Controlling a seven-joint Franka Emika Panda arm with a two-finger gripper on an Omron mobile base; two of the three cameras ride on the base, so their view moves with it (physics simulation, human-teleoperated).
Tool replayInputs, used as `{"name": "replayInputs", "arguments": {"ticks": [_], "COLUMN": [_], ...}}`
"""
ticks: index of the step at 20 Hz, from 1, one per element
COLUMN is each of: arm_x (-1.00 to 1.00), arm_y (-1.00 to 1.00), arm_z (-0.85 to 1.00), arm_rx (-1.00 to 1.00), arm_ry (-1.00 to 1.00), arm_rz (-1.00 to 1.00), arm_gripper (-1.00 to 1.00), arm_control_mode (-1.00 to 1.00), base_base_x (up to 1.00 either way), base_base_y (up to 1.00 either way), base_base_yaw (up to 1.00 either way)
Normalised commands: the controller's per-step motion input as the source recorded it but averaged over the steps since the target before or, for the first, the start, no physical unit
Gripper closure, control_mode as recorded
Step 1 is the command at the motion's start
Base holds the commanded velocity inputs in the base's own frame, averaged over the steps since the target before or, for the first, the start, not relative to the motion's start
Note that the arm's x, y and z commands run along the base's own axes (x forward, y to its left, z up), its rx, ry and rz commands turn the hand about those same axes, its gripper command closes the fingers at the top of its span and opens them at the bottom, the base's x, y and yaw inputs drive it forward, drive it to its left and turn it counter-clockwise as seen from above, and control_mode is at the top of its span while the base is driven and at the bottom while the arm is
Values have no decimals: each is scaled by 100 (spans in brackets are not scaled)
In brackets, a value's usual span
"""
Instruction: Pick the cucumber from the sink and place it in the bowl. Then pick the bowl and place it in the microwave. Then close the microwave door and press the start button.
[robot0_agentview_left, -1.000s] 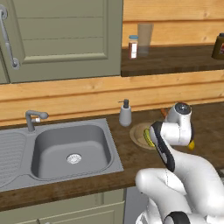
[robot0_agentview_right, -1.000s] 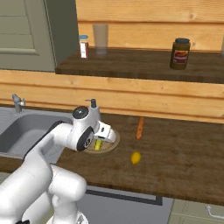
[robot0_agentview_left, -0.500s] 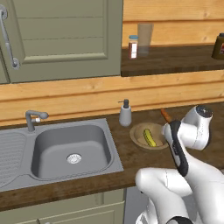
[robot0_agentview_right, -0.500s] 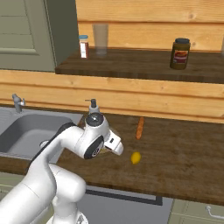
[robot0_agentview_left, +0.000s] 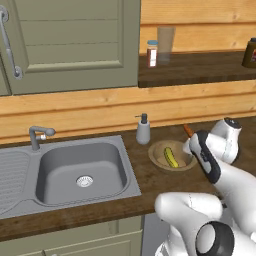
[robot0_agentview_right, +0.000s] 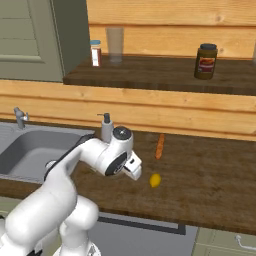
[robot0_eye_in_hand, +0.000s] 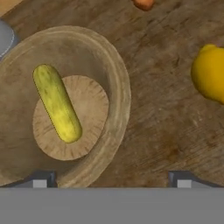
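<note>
We list: dark wooden desk (robot0_agentview_left: 150, 180); wide round light-brown wooden bowl (robot0_eye_in_hand: 114, 87), below and to one side of our tool (robot0_eye_in_hand: 109, 177); stubby yellow-green cucumber (robot0_eye_in_hand: 57, 103) lying in it, long axis slanted across the floor. Tool spread wide, empty, hovering above and beside the bowl.

The cucumber (robot0_agentview_left: 171, 157) lies in the bowl (robot0_agentview_left: 156, 151) — right of the sink (robot0_agentview_left: 65, 187) (soap dispenser (robot0_agentview_left: 143, 129) between, behind)
</note>
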Motion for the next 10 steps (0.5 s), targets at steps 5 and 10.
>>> {"name": "replayInputs", "arguments": {"ticks": [5,10], "arm_x": [39,22], "arm_y": [-1,-1], "arm_z": [-28,-44], "arm_rx": [4,2], "arm_ry": [18,5], "arm_rz": [0,0], "arm_gripper": [-100,-100], "arm_control_mode": [-100,-100], "base_base_x": [0,0], "base_base_y": [0,0], "base_base_yaw": [0,0]}}
